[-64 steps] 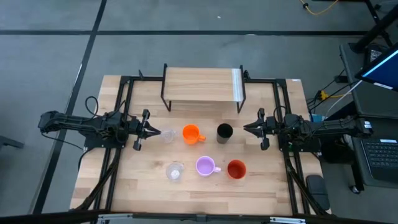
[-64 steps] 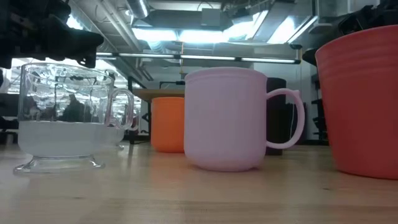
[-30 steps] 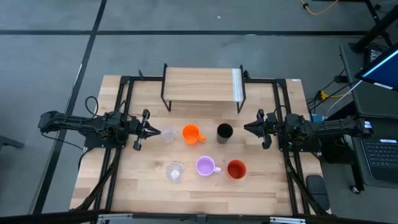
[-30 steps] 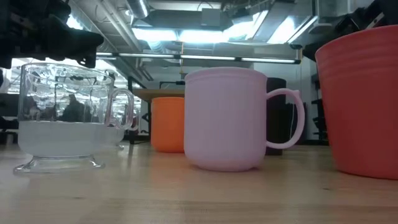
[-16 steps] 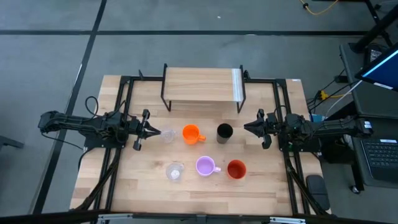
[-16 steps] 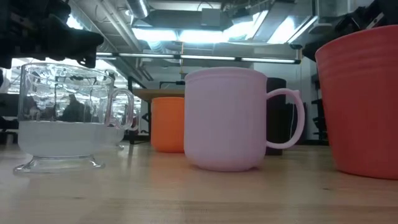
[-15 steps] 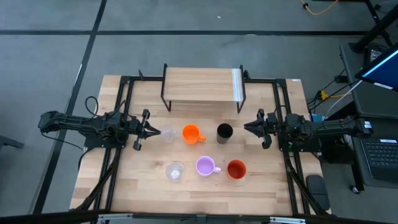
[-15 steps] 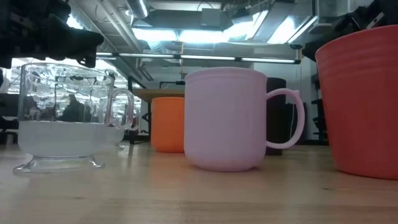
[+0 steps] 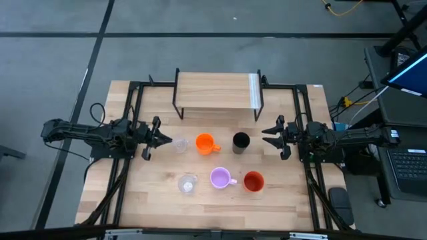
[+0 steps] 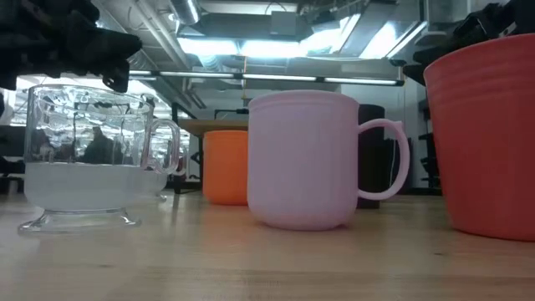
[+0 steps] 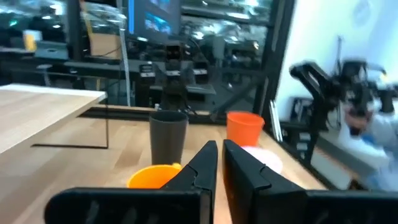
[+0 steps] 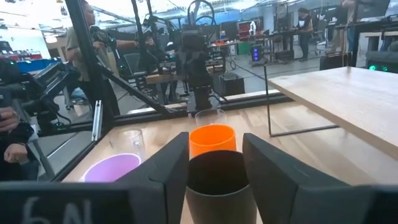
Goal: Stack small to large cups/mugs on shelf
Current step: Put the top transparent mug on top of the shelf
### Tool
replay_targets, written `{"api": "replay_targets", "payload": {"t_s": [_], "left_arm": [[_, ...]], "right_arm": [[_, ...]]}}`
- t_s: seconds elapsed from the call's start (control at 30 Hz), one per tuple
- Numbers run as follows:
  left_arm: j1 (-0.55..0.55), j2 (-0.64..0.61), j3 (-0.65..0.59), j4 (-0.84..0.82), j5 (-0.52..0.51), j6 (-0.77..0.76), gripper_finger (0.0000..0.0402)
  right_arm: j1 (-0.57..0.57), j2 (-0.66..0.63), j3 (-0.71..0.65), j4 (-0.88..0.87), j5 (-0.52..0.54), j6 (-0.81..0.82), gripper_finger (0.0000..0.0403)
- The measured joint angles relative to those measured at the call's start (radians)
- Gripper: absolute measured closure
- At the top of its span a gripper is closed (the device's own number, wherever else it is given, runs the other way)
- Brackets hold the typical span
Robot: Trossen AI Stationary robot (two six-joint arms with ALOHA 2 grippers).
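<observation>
Two arms are held high over the surface (image 9: 153, 213), reaching inward. Left end effector (image 9: 163, 140), fingers nearly pressed together, points at a clear glass cup (image 9: 180, 145). Right end effector (image 9: 268, 135) is spread toward the black cup (image 9: 241, 141). Behind stands the shelf (image 9: 217, 92).

Laptop (image 9: 407, 165) right of table (image 9: 213, 207); yellow cable (image 9: 343, 8) on floor.

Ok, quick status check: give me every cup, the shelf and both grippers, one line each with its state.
Shelf: top board bare.
Far clear glass cup: upright on table, below left gripper's tips.
Near clear glass cup: upright on table.
Orange mug: upright on table.
Lilac mug: upright on table.
Black cup: upright on table.
Red-orange cup: upright on table.
Left gripper: nearly shut, holding nothing.
Right gripper: open, facing black cup.
</observation>
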Motion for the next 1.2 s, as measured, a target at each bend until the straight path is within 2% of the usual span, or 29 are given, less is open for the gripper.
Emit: {"api": "replay_targets", "payload": {"t_s": [0.23,0.4,0.5,0.67,0.8,0.9,0.97,1.1,1.2], "left_arm": [[0.000,0.001,0.000,-0.004,-0.014,0.001,0.0327],[0.000,0.001,0.000,-0.003,-0.111,0.043,0.0268],[0.000,0.001,0.000,0.052,-0.231,0.062,0.0240],[0.000,0.001,0.000,0.091,-0.251,0.106,0.0232],[0.000,0.001,0.008,0.119,-0.251,0.020,0.0234],[0.000,0.006,0.077,0.046,-0.256,0.041,0.0234],[0.000,0.034,0.166,-0.057,-0.279,0.093,0.0234],[0.000,0.150,0.338,-0.361,-0.328,0.062,0.0234],[0.000,0.256,0.433,-0.503,-0.332,0.025,0.0234]], "right_arm": [[0.000,0.000,0.000,0.004,0.106,-0.002,0.0249],[-0.001,0.000,0.000,0.005,0.171,-0.001,0.0248],[-0.001,0.000,0.000,0.006,0.196,-0.003,0.0248],[-0.001,0.000,0.000,0.004,0.195,-0.003,0.0248],[-0.001,0.000,0.000,0.024,0.196,0.001,0.0248],[-0.001,0.000,0.000,0.058,0.195,0.000,0.0249],[-0.001,0.000,0.001,0.060,0.195,0.000,0.0249],[-0.001,0.000,0.002,0.035,0.169,-0.001,0.0249],[-0.001,0.000,0.002,0.017,0.149,-0.003,0.0249]]}}
